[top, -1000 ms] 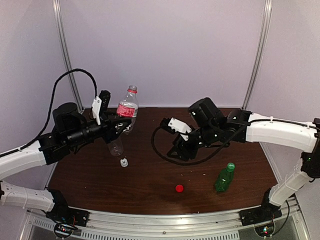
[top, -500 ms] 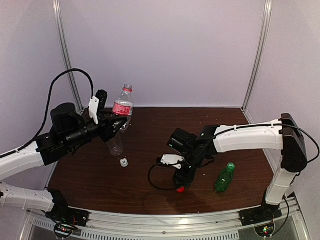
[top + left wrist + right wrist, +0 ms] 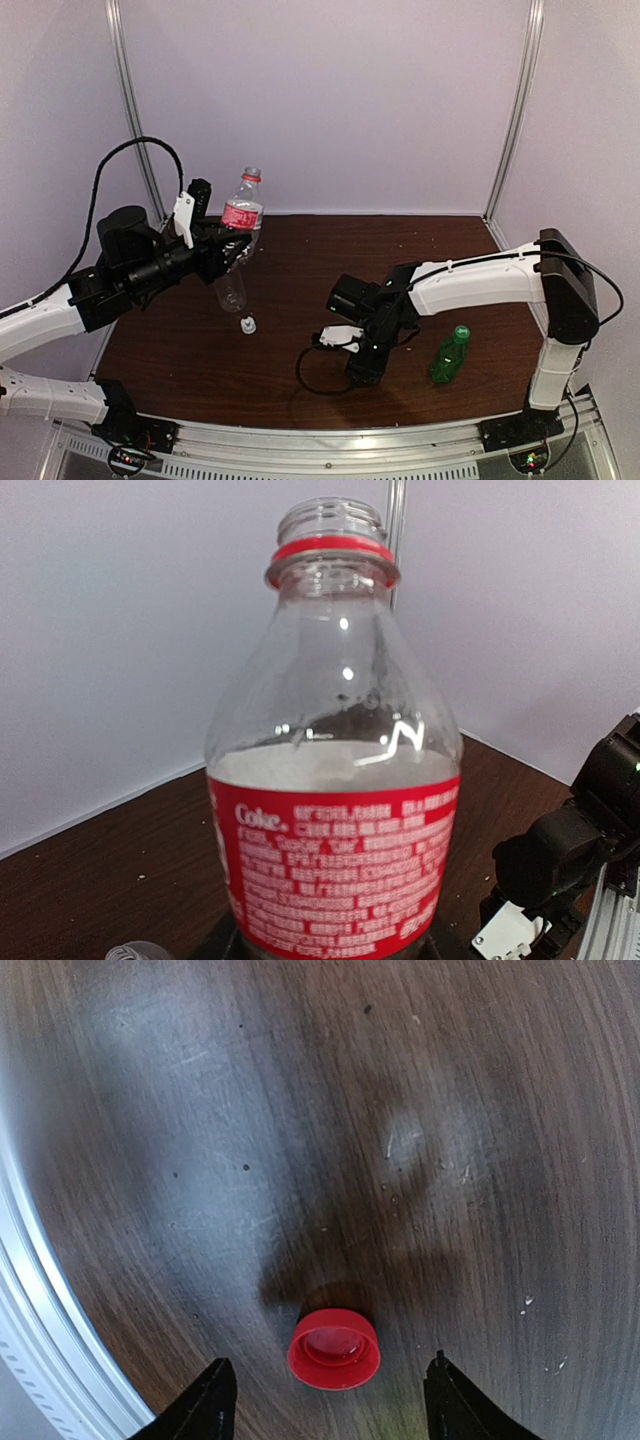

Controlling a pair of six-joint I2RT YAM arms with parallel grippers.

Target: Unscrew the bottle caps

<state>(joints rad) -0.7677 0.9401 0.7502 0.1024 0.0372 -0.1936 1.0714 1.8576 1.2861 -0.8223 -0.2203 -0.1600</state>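
My left gripper [image 3: 233, 246] is shut on the lower body of a Coke bottle [image 3: 243, 212] with a red label and holds it upright above the table. In the left wrist view the Coke bottle [image 3: 335, 810] has an open neck with only its red ring. The round red cap [image 3: 334, 1348] lies open side up on the table between my open right fingertips [image 3: 208, 1402]. My right gripper [image 3: 362, 376] points down over it and hides it in the top view. The white nozzle cap [image 3: 247, 324] lies on the table. The green cap [image 3: 461, 331] sits on the green bottle [image 3: 448, 358].
A small clear bottle [image 3: 232, 290] stands on the brown table [image 3: 300, 260] below the held Coke bottle. A black cable [image 3: 315, 375] loops above the table beside the right gripper. The metal front rail [image 3: 30, 1290] runs close to the red cap.
My right arm has swung from the table's middle down to the front and now stands over the red cap. My left gripper with the Coke bottle has drifted slightly left.
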